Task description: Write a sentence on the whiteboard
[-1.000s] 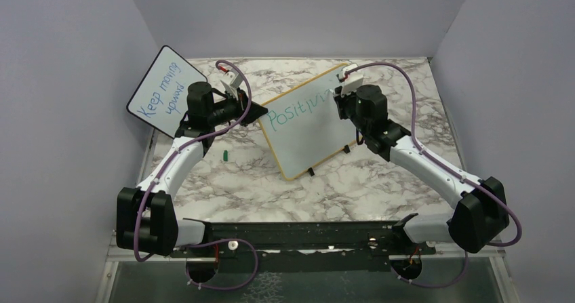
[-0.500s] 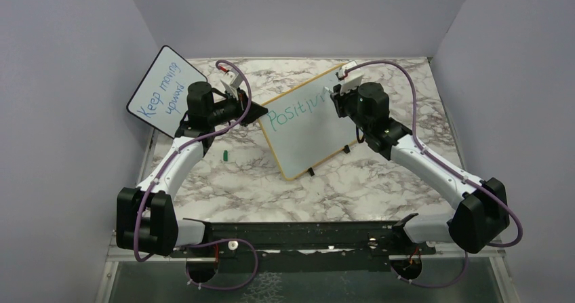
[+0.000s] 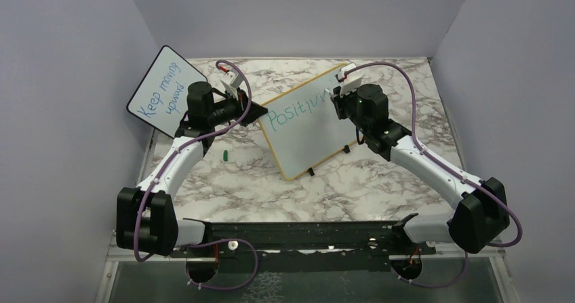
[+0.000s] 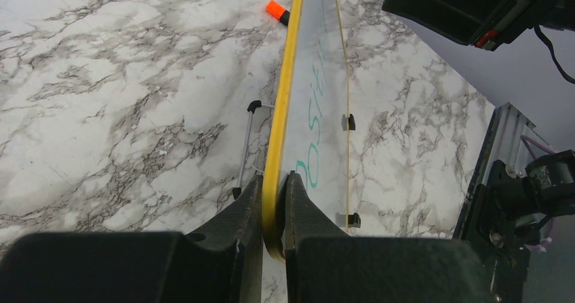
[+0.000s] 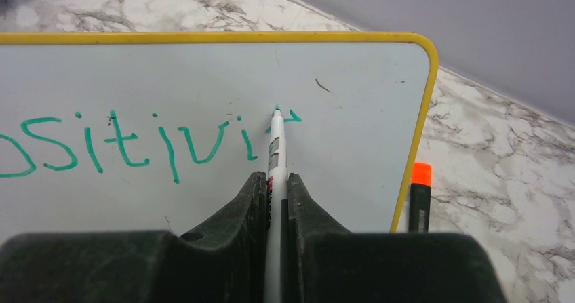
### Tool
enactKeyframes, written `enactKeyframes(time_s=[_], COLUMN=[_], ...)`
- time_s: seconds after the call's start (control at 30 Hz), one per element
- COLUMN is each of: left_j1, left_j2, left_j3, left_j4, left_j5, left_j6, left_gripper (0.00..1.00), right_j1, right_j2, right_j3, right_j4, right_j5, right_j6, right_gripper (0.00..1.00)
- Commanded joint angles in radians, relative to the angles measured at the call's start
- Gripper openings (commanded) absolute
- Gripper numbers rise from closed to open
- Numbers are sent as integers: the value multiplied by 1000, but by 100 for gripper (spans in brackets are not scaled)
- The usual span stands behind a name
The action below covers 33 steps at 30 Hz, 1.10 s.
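The yellow-framed whiteboard [image 3: 315, 130] stands tilted on small black feet at mid-table. Green writing [image 5: 129, 144] on it reads "Positivi" with the start of another letter. My left gripper [image 4: 274, 188] is shut on the board's yellow edge [image 4: 281, 99] at its left side. My right gripper [image 5: 274, 188] is shut on a white marker [image 5: 275, 147], whose green tip touches the board right after the last letter. In the top view the right gripper [image 3: 341, 93] is at the board's upper right and the left gripper [image 3: 256, 112] at its left corner.
A smaller black-framed board [image 3: 161, 89] with blue "Keep moving upward" leans at the back left. An orange-capped black marker [image 5: 420, 194] lies on the marble table behind the whiteboard's right edge. A green cap [image 3: 224, 156] lies left of the board.
The right gripper has shifted very slightly at the board's upper right with the marker. The left arm and the board have not moved.
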Motion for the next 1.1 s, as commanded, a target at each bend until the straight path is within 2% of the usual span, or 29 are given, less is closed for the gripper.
enactKeyframes(time_s=[0.0, 1.07], left_j1=[-17, -17], left_j2=[39, 30], left_j3=[-15, -17], left_j4=[-115, -115], left_j5=[-47, -46], left_j6=[88, 87], left_gripper=[0, 0], right_j1=[-3, -5], right_j2=[-21, -38], right_j3=[-32, -62], right_j4=[-16, -33], right_j5=[6, 60], right_j6=[-3, -24], right_gripper=[0, 0])
